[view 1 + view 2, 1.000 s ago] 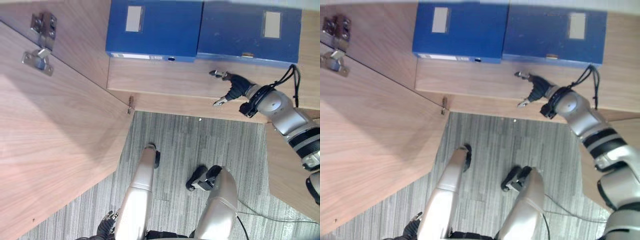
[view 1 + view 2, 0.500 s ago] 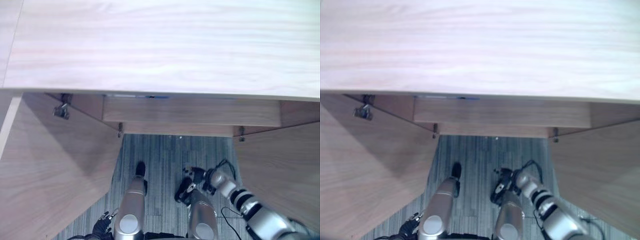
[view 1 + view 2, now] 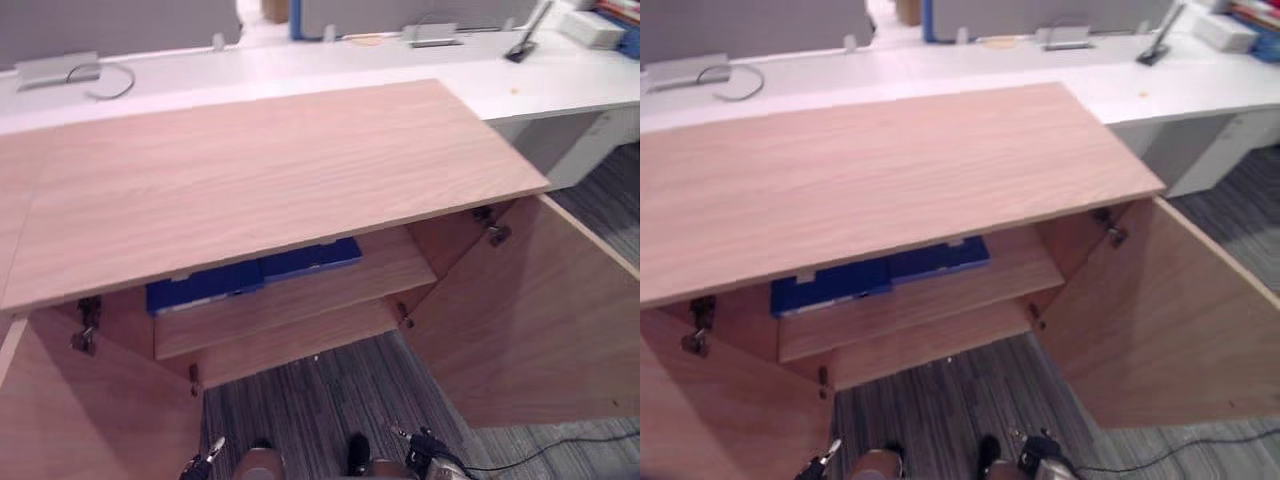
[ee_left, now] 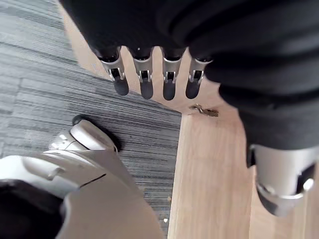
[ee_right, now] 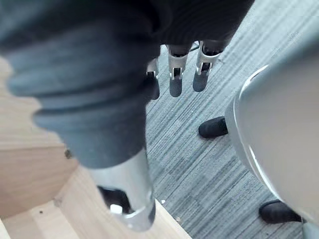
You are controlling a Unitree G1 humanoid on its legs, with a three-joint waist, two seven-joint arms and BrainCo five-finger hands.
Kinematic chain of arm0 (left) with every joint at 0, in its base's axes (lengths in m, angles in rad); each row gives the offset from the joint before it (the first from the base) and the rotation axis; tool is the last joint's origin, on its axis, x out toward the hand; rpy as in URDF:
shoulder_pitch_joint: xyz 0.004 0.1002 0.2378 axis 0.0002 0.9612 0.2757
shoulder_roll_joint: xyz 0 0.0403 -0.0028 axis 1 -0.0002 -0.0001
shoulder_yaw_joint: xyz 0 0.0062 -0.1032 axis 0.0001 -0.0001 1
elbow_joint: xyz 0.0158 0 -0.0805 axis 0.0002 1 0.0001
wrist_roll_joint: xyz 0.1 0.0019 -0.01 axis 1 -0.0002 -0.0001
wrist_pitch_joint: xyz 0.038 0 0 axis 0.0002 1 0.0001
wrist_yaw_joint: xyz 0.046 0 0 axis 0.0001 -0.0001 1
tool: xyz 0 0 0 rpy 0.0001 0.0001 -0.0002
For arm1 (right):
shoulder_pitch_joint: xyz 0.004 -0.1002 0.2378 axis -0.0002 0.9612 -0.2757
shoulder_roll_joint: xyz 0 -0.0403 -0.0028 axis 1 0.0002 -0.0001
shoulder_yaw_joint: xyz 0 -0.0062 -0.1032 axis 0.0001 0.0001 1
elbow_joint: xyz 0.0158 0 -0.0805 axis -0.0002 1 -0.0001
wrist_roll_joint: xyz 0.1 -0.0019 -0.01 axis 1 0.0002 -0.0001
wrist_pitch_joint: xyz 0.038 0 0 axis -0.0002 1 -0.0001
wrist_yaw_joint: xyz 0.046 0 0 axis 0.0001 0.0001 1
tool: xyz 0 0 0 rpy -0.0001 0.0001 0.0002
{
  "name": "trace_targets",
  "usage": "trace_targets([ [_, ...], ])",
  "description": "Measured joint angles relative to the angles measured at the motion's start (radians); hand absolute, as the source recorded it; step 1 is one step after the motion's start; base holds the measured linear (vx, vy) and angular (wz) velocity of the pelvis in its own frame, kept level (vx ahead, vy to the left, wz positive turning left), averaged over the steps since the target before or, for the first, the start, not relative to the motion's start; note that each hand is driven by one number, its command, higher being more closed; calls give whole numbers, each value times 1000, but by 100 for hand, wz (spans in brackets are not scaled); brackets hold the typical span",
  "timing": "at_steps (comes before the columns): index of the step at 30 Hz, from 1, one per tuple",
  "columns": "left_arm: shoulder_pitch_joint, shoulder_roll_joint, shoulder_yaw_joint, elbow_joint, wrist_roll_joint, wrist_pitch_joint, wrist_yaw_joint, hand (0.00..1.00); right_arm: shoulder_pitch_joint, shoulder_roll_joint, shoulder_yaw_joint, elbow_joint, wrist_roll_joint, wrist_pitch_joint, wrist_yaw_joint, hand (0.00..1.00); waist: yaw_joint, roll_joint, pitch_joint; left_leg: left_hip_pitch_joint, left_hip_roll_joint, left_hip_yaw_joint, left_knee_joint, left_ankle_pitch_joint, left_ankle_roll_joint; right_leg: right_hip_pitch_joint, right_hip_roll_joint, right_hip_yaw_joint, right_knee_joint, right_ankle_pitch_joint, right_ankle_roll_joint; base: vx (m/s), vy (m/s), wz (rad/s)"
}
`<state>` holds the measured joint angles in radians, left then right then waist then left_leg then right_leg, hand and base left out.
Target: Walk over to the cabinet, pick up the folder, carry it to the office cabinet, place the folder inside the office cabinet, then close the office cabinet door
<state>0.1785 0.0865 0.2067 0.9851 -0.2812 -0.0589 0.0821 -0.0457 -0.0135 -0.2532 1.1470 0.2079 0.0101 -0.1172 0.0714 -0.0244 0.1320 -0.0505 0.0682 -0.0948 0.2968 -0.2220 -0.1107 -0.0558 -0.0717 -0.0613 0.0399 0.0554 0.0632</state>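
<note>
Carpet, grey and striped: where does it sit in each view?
Left eye view: carpet at bottom centre, between the open doors of the cabinet.
Right eye view: same place.
Left wrist view: past the straight fingers of the left hand.
Right wrist view: past the right hand.
Shared landmark: wood cabinet panel bordering it.

One wooden cabinet (image 3: 260, 180) with two open doors: a left door (image 3: 90, 420) and a right door (image 3: 540, 320). Four metal hinges, two to each door: left upper hinge (image 3: 85, 328), left lower hinge (image 3: 193, 378), right upper hinge (image 3: 490, 228), right lower hinge (image 3: 403, 315). One shelf (image 3: 385, 268) carrying two blue folders, a left folder (image 3: 200, 288) and a right folder (image 3: 310, 258). One white desk (image 3: 300, 65) with two grey partition screens: one screen (image 3: 55, 68), another screen (image 3: 432, 33). Two robot hands, left hand (image 4: 146, 79) and right hand (image 5: 175, 74)
</note>
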Motion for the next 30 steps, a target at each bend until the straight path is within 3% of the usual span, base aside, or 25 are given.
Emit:
trace_targets([
  [5, -18, 24, -32, 48, 126, 4, -17, 0, 4, 12, -78, 5, -29, 13, 7, 0, -23, 3, -36, 73, -30, 73, -36, -1, 40, 28, -9, 102, -65, 57, 12, -2, 122, -70],
  [11, -26, 26, -34, 55, 173, 2, -32, 0, 4, 16, -68, -8, -33, 15, 9, 0, -27, 4, -39, 101, -33, 205, -27, -23, 66, -22, -3, 174, -28, 83, 1, -49, 90, -66],
  [13, -19, 19, -25, 54, 173, 1, -33, 0, -1, 18, -62, -22, -34, 16, 18, 0, -25, 22, -28, 121, -5, 289, -31, -22, 80, -53, -4, 48, 34, 65, -45, -53, -30, -103],
  [14, -16, 9, -26, 46, 175, 1, -35, 0, -3, 12, -69, -45, -34, 17, 22, 0, -25, 42, -14, 151, 9, 331, -41, -21, 81, -83, -47, -115, 149, 5, -113, 17, 6, -92],
  [16, 17, 0, -27, 30, 178, 1, -44, 0, 3, 6, -75, -52, -38, 19, 29, 0, -24, 52, -11, 222, 17, 402, -72, -18, 78, -84, -149, -368, 345, -56, -104, 77, 22, -97],
  [18, 20, 3, -27, 31, 186, 2, -48, 0, 7, 6, -83, -52, -49, 22, 35, 0, -25, 45, -8, 264, 0, 433, -89, -21, 72, -75, -179, -482, 383, -105, -99, 106, -41, -81],
  [20, 17, -2, -41, 45, 197, 5, -54, 0, 7, -7, -131, -47, -71, 25, 40, 0, -29, 55, -9, 279, -17, 404, -127, -17, 85, -71, -157, -482, 357, -109, -93, 81, -31, -53],
  [22, 19, 6, -69, 47, 203, 12, -55, 0, 15, -36, -191, 11, -74, 36, 38, 0, -37, 55, -5, 300, -44, 305, -171, -20, 96, -56, -122, -467, 316, -99, -95, -33, 25, -29],
  [24, 19, 12, -69, 51, 207, 13, -55, 0, 32, -42, -194, 37, -71, 38, 37, 0, -28, 49, -2, 316, -41, 303, -177, -16, 100, -48, -95, -447, 295, -91, -97, -46, 24, -46],
  [30, 0, 34, -122, 84, 202, 25, -54, 0, 42, -63, -194, 47, -69, 38, 35, 0, -58, 44, 7, 310, -49, 325, -189, -7, 96, -61, -86, -422, 265, -66, -91, -78, 52, -14],
])
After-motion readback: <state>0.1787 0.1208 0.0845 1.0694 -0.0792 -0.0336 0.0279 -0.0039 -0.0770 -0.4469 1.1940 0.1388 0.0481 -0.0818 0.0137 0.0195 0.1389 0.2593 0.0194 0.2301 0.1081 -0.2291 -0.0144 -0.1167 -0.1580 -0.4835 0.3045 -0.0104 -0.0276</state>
